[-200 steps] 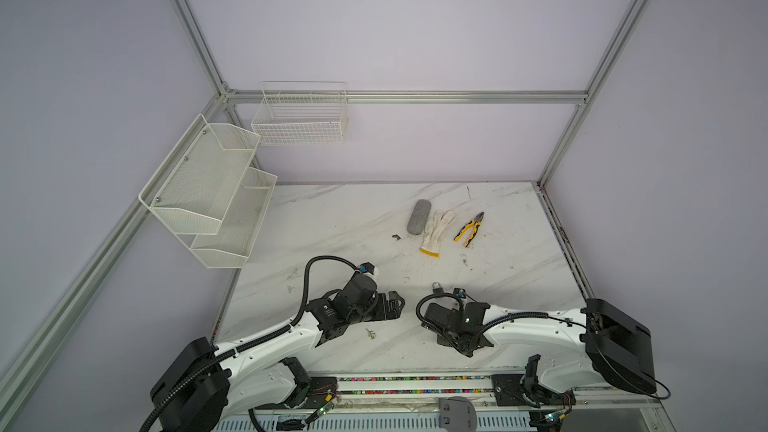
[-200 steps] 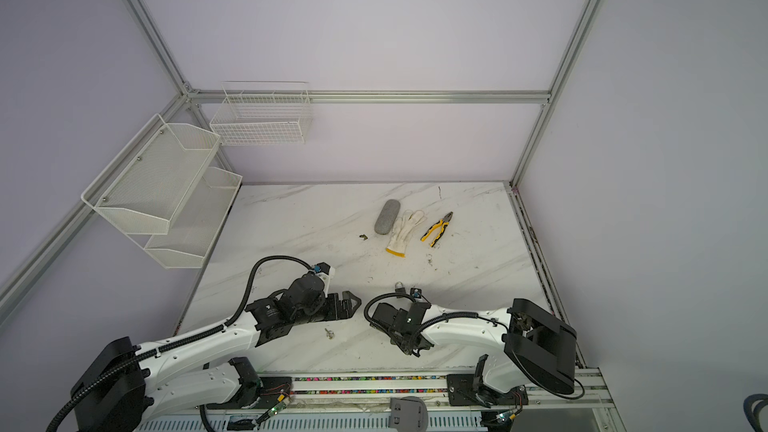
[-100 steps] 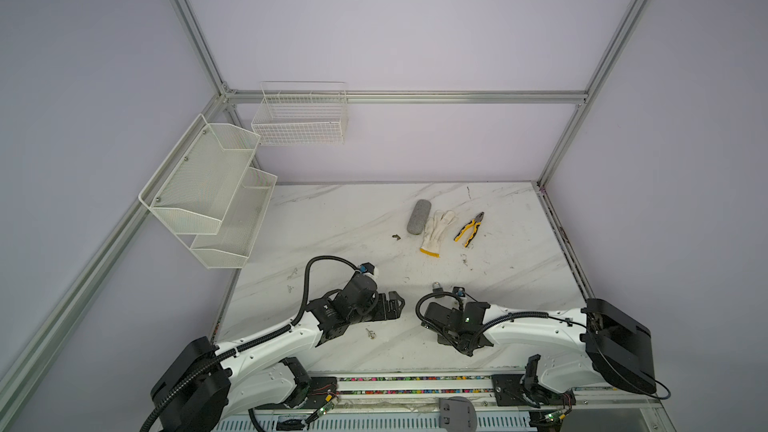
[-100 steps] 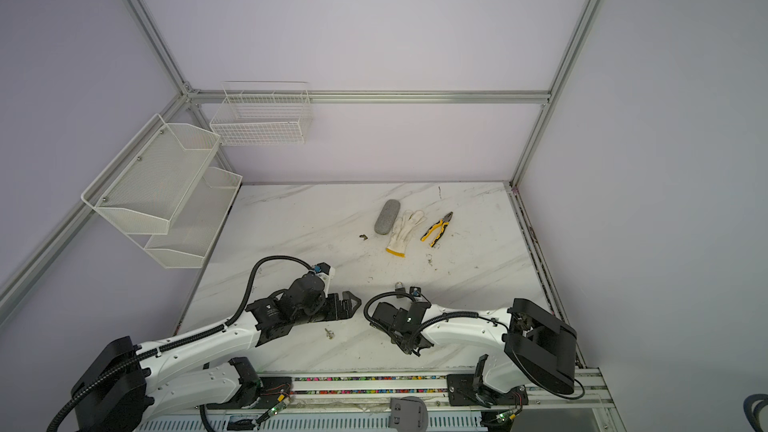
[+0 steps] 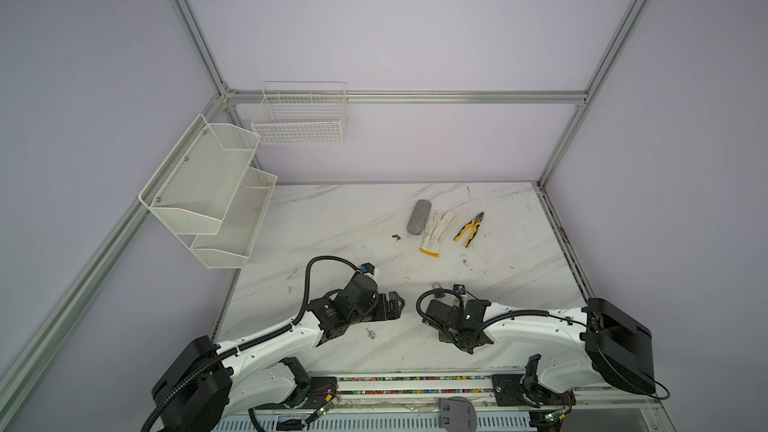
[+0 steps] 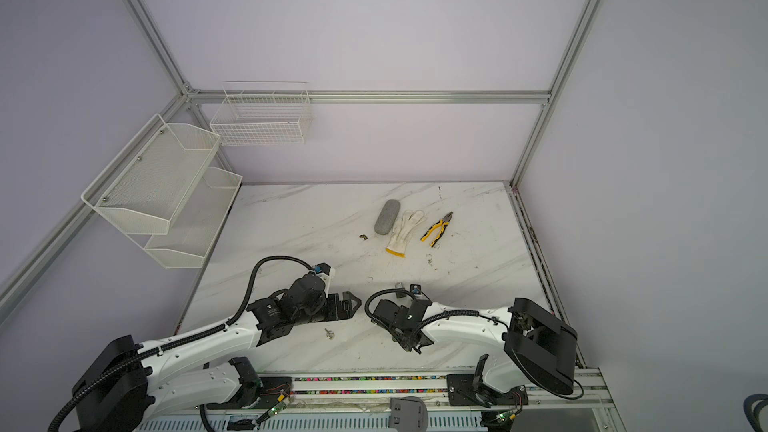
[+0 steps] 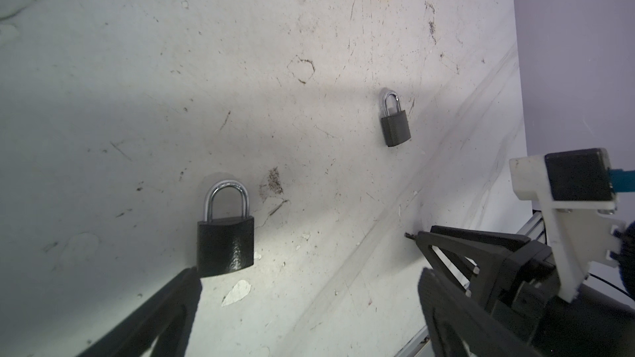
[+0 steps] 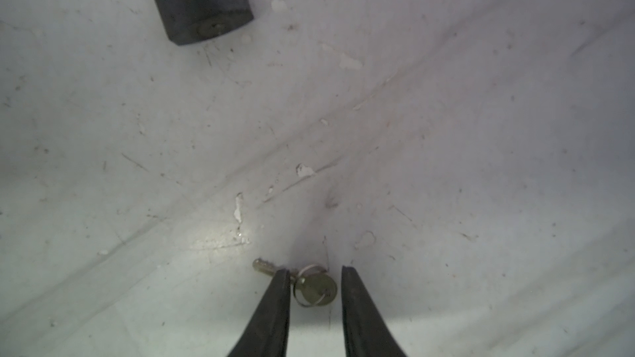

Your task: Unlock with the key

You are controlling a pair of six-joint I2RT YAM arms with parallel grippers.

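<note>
- A second key (image 5: 370, 332), small and silvery with a ring on it, lies loose on the marble table (image 5: 332, 222) near the front edge, between the two arms and clear of both.
- Just right of it, the right gripper (image 8: 315, 269) points down at the table, jaws partly apart and not clenched. They straddle the key (image 8: 318, 288). Its dull brass-coloured round head, with a thin wire ring through it, sits between the fingertips. Its shaft runs under one finger (image 8: 275, 303) and its tip shows beyond. I cannot tell whether either finger touches it.
- The left gripper (image 7: 307, 273) is released, jaws spread wide, low over the table left of centre.
- A black padlock (image 7: 225, 245) lies flat just beside one of its fingertips (image 7: 187, 283). The body is glossy, and both legs of the silver shackle are seated in it. The arm hides it in both top views.
- A grey padlock (image 7: 395, 128) lies farther off, just beyond the right arm's wrist. It is matte and its shackle is seated too. The right wrist view shows the keyhole in its bottom face.
- Far right of centre, from left to right, lie a small dark bit (image 5: 395, 236), a grey oblong thing (image 5: 417, 216), a white glove (image 5: 435, 228) with a yellow cuff, and yellow-handled pliers (image 5: 469, 229).
- A two-tier mesh shelf (image 5: 199, 184) hangs on the left wall, and only its own mesh shows in each tier.
- A wire basket (image 5: 299, 118) hangs on the far wall, with only its grid showing inside.
</note>
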